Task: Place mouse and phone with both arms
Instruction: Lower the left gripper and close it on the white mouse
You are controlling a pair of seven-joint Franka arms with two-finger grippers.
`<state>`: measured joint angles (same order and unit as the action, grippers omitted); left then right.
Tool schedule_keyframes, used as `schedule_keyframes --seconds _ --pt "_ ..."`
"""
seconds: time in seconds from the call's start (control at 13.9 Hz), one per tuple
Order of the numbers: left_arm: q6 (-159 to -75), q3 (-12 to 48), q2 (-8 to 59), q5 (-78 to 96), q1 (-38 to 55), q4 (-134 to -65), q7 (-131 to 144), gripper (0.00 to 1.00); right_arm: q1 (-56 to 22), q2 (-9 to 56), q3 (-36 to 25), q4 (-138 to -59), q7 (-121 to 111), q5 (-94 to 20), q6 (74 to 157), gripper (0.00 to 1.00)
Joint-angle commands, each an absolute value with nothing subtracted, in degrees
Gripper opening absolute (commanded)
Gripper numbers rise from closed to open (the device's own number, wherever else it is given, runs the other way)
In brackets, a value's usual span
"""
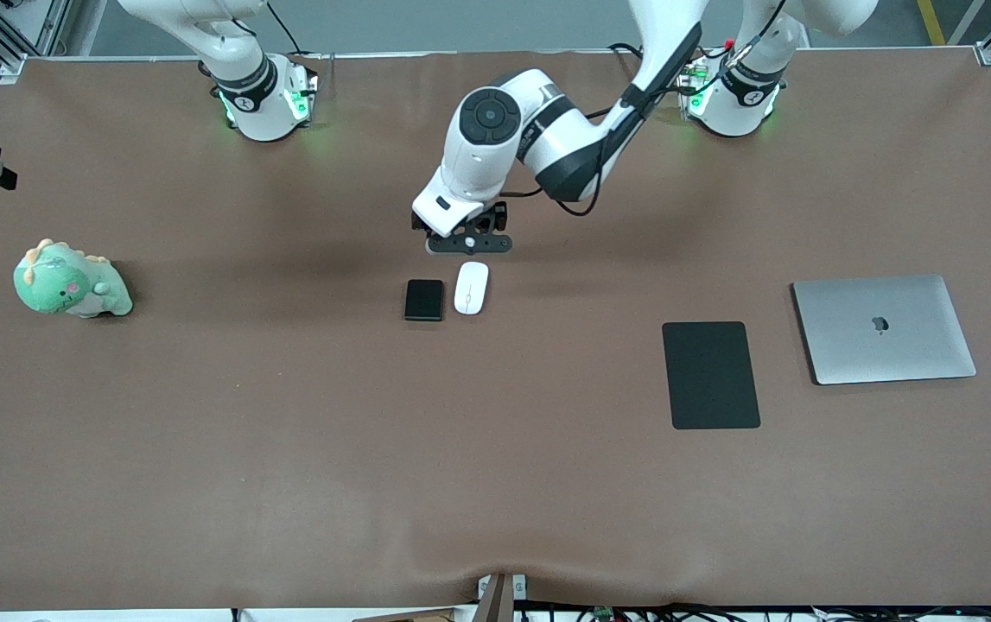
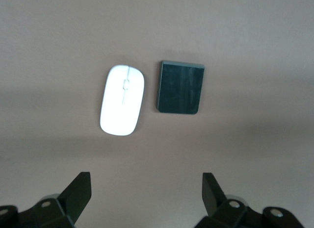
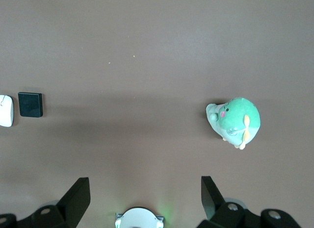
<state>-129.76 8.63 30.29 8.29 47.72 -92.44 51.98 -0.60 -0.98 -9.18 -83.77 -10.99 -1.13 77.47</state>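
Counter of brown matte sheet runs bare around the two task things at its middle. The small white oval computer mouse and the small black rounded-corner phone slab lie flat just beside each other, a thin strip of counter between them, the mouse toward the left arm's end. The left hand, black with two fingers, hangs well above the counter close by the mouse's scroll end, its fingers spread wide apart with nothing between them. The right hand is held up over the counter near its own base, fingers likewise apart and empty, waiting. Well away toward the left arm's end lie a large flat black rectangular mouse pad and a closed silver laptop; toward the right arm's end sits a green plush dinosaur.
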Motion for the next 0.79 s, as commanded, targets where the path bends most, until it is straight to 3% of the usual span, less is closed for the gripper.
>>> schedule_keyframes --seconds 0.0,0.36,0.5,0.72 --pt "-135.25 8.26 28.30 6.33 50.00 -98.69 53.70 1.00 0.53 -0.27 -8.88 -83.94 -12.48 -1.58 78.22 1.00" --pt "-136.49 8.26 31.81 -3.76 50.01 -97.92 53.27 1.00 0.53 3.42 -8.79 -83.85 -12.57 -0.97 82.00 1.00" --pt "-141.21 7.82 34.18 -5.44 49.57 -97.30 53.09 1.00 0.62 4.13 -8.88 -83.93 -12.66 -0.97 84.28 1.00" --pt "-143.70 7.73 39.53 -5.54 47.29 -91.96 52.91 1.00 0.53 5.80 -8.88 -83.93 -12.66 -0.53 86.12 1.00"
